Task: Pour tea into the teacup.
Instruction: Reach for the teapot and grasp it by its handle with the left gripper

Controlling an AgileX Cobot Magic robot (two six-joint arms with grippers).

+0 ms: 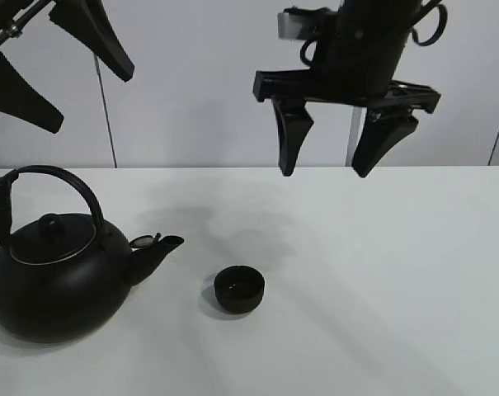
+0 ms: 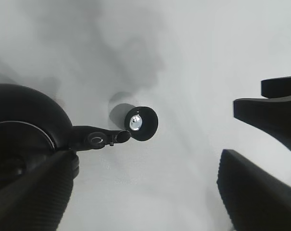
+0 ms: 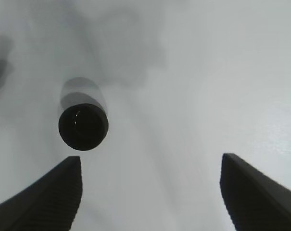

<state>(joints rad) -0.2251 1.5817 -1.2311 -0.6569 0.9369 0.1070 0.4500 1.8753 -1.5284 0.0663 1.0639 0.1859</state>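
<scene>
A small round matte-black teacup [image 1: 239, 289] without a handle stands upright on a white tabletop [image 1: 397, 280], a little left of the middle of the overhead view and near its lower edge. The left wrist camera catches a bright glint inside the teacup [image 2: 141, 123]; whether that is liquid cannot be told. In the right wrist view the teacup [image 3: 83, 126] sits alone on the bare surface, casting a soft shadow.

At the cup's 9 o'clock in the overhead view stands a big round black kettle [image 1: 55, 280] with an arched black handle [image 1: 43, 177] and a knobbed lid [image 1: 51, 223]. Its short spout [image 1: 154, 252] points toward 3 o'clock, the tip near the cup but apart from it. The left wrist camera shows the kettle [image 2: 20, 130] and the tip of its spout [image 2: 99, 139] overlapping the cup's rim from that angle.

High at the cup's 1 o'clock in the overhead view the black right gripper [image 1: 324, 171] hangs in the air, fingers pointing down, spread wide and holding nothing. Its own camera shows the right gripper [image 3: 151, 161] open over bare table, the cup off to one side of the gap.

At 11 o'clock, in the upper corner of the overhead view, the black left gripper [image 1: 91, 99] is raised clear of the kettle, its fingers likewise set wide apart and empty. The left gripper [image 2: 146, 159] frames cup and spout in its wrist view.

A plain pale wall [image 1: 200, 107] closes the scene at 12 o'clock.
</scene>
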